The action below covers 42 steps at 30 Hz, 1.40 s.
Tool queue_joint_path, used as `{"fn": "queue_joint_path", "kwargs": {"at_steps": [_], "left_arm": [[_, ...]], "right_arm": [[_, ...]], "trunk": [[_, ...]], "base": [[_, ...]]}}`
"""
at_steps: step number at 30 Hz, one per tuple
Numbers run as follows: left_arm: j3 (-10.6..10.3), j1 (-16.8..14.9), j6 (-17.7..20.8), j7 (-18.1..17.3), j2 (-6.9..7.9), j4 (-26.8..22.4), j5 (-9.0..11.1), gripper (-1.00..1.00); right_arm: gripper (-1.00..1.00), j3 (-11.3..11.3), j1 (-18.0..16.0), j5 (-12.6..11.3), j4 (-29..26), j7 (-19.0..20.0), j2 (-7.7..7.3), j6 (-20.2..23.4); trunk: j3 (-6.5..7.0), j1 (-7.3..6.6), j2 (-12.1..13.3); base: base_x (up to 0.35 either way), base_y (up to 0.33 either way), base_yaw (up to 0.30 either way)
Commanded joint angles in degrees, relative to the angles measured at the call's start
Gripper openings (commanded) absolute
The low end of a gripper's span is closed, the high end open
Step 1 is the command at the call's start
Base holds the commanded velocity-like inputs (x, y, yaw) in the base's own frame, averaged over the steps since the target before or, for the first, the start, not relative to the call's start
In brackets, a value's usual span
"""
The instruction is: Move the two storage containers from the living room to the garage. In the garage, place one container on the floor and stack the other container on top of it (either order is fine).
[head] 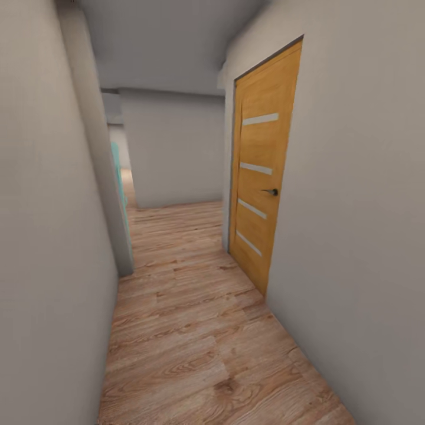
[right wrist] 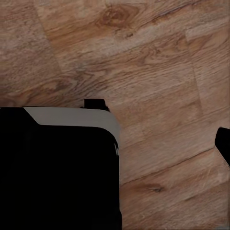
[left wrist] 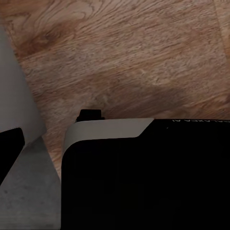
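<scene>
Robot is standing in a corridor, plank floor [head: 195, 330] running ahead past the door [head: 262, 177]; gripper states cannot be told.

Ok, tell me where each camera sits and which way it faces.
Head view: on the robot's head, facing down a hallway with the wood floor, an orange door at right.
Left wrist view: on the left arm, facing down at the floor over the robot's black, grey-edged base.
Right wrist view: on the right arm, facing down likewise over the base.
Shared: all show wood planks; both wrists show the base.
</scene>
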Motion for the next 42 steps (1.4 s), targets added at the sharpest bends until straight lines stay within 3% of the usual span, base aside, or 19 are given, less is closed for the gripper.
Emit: {"fn": "queue_joint_path", "kwargs": {"at_steps": [1, 10, 42], "left_arm": [[0.07, -0.05, -0.21, 0.17, -0.02, 0.08, 0.01, 1.0], [0.07, -0.05, -0.14, 0.0, 0.05, 0.08, 0.01, 1.0], [0.07, -0.05, -0.12, -0.1, 0.22, 0.08, -0.07, 1.0]], "right_arm": [[1.0, 0.45, -0.06, -0.45, 0.17, -0.04, 0.08, -0.31], [1.0, 0.45, -0.06, -0.45, 0.17, -0.03, 0.03, -0.28], [1.0, 0.51, -0.04, -0.33, 0.17, -0.03, 0.03, -0.36]], "trunk": [[-0.07, 0.0, -0.05], [-0.07, 0.0, -0.05], [-0.07, 0.0, -0.05]], "base": [[0.0, 0.0, 0.269], [0.069, 0.0, 0.118], [0.319, 0.0, 0.0]]}}
